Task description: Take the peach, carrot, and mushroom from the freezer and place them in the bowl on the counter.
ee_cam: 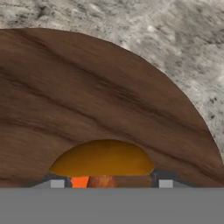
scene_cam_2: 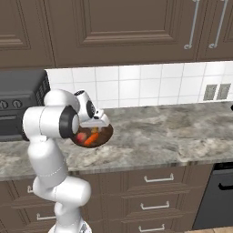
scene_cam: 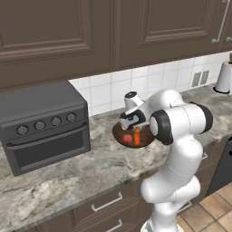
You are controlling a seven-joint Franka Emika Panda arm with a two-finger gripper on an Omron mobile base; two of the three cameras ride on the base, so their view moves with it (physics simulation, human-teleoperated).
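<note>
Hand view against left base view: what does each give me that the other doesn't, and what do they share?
The hand view adds a close look at an orange-tan dome, likely the mushroom, lying in the bowl between the spread tips of the gripper.

The left base view adds the red peach in the bowl, the grey toaster oven to its left, and a white canister at the far right.

Both show the brown bowl, the orange carrot inside it, and the marbled counter.
</note>
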